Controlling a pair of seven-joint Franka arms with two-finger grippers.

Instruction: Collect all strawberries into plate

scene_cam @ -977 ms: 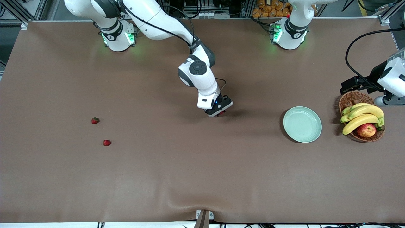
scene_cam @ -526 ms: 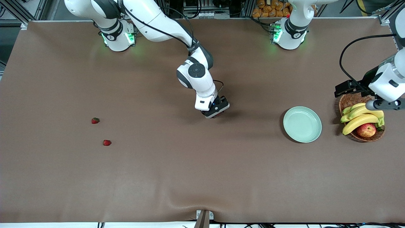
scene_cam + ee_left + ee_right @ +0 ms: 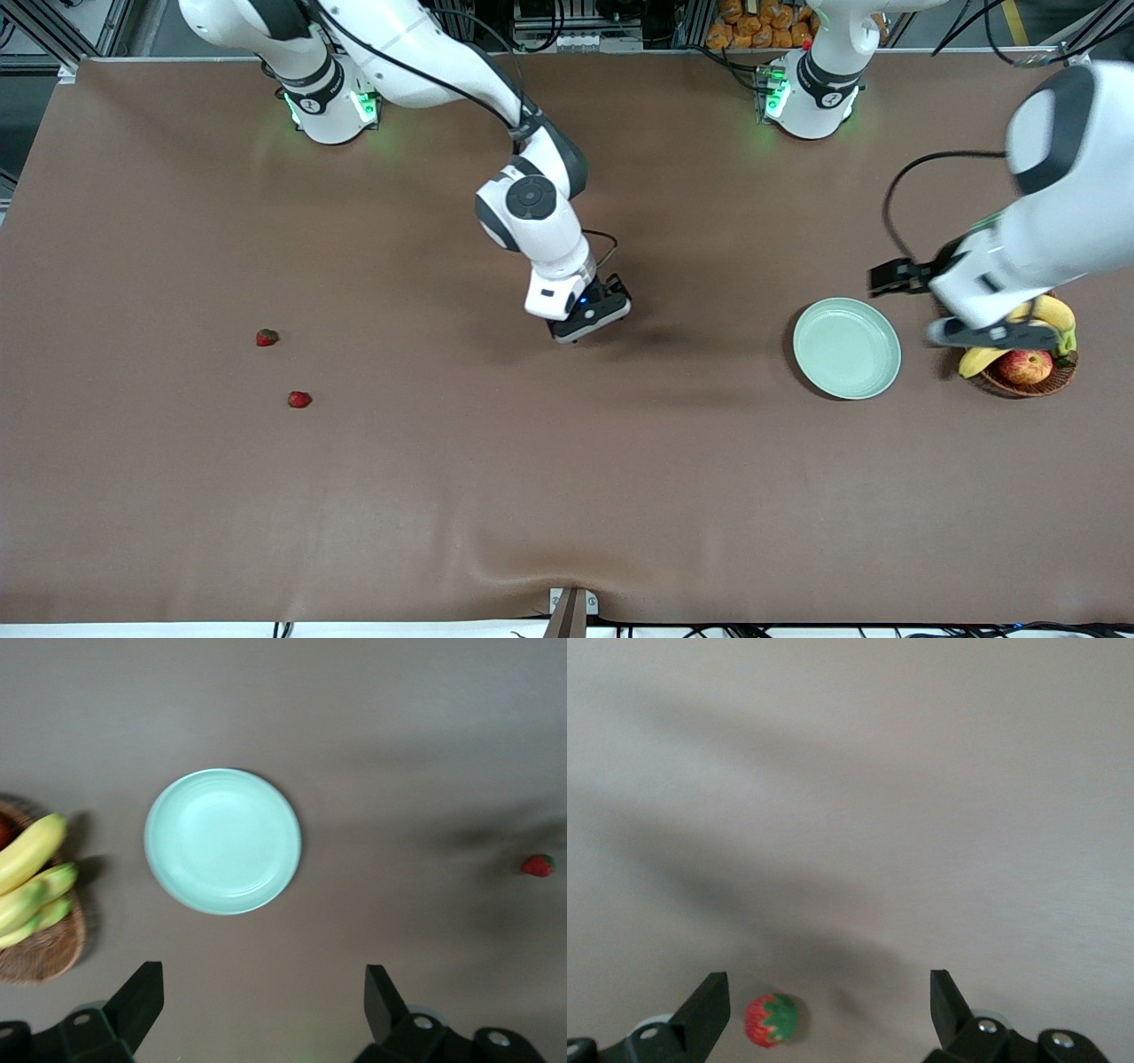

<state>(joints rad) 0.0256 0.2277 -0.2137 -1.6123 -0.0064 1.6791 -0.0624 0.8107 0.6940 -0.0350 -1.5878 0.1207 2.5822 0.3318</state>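
A tiny dark-red strawberry with a green leafy cap (image 3: 772,1020) lies on the brown cloth tabletop (image 3: 567,496) near its middle, just below the right tool (image 3: 828,979). That tool's two black fingers stand spread apart with nothing between them. The berry sits close to one finger, not centred in the gap. In the front view the tool's body hides this berry completely.

Two more small red strawberries (image 3: 267,337) (image 3: 299,400) rest well apart from it toward the right arm's end of the tabletop, the second nearer to the front camera. The round pale mint-green plate (image 3: 846,347) is bare and sits toward the left arm's end, just beside a brown wicker basket (image 3: 44,948) of yellow bananas (image 3: 31,873) and a red-yellow apple (image 3: 1025,364).

The left tool (image 3: 263,979) hangs spread open and empty, probably just behind the plate, on the arms' side, though the blurred arm makes that hard to fix.

The berries look light, soft and easily bruised, and apt to roll. A gentle pinch across the widest part of the body, below the cap, seems safest
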